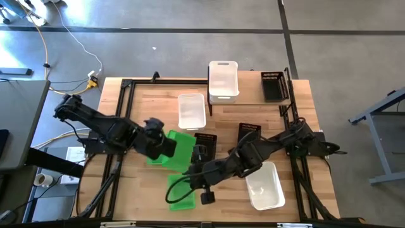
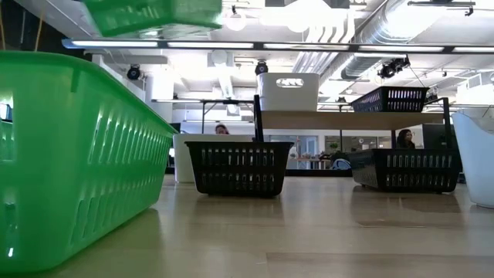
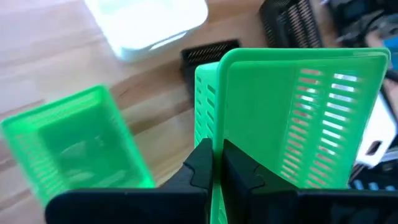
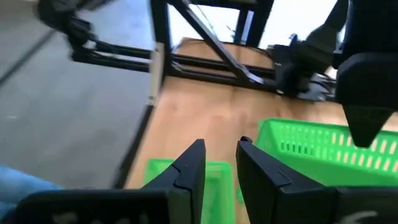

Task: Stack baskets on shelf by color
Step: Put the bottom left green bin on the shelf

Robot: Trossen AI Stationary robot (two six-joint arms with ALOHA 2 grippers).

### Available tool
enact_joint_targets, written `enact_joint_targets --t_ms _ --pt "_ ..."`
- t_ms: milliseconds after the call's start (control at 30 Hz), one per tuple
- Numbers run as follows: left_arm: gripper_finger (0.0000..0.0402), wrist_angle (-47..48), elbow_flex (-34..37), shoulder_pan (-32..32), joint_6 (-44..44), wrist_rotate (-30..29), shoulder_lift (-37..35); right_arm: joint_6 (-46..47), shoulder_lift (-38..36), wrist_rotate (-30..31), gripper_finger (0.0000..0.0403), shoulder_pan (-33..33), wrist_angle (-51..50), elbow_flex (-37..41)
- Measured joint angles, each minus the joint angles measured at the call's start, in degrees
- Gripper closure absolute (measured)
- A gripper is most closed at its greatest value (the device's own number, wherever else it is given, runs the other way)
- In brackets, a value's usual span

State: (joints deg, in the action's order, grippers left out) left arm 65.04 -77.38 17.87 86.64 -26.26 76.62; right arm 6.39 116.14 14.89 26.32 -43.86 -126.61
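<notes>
My left gripper (image 3: 217, 171) is shut on a bright green basket (image 1: 180, 149), which hangs above the table's middle and shows at the top of the low view (image 2: 154, 15). A second green basket (image 1: 183, 193) rests on its bottom near the front edge. My right gripper (image 4: 221, 165) hovers open over that basket, with nothing between its fingers. The shelf (image 1: 250, 88) at the far side carries a white basket (image 1: 223, 79) and a black basket (image 1: 272, 85). My left gripper pinches one slotted wall of the green basket (image 3: 214, 134) between its two fingers. The fingers come slanting down from the table's left side. The basket is lifted clear of the table and tilted, standing up beyond the fingers.
On the table stand a white basket (image 1: 191, 111) behind the held one, two black baskets (image 1: 205, 144) (image 1: 248, 133) in the middle, and a white basket (image 1: 266, 187) at the near right. Black frame rails (image 1: 120, 120) run along the table's sides.
</notes>
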Motion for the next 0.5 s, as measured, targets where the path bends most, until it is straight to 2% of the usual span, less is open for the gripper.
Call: enact_joint_targets --t_ms 200,500 --pt "0.0398 -5.93 0.0 -4.45 -4.61 0.09 0.0 -0.47 1.69 4.26 0.0302 -0.93 -3.37 0.0" --pt "0.0398 -6.19 0.0 -7.39 -5.25 0.7 0.0 1.58 4.75 6.49 0.0251 -3.82 -7.46 0.0"
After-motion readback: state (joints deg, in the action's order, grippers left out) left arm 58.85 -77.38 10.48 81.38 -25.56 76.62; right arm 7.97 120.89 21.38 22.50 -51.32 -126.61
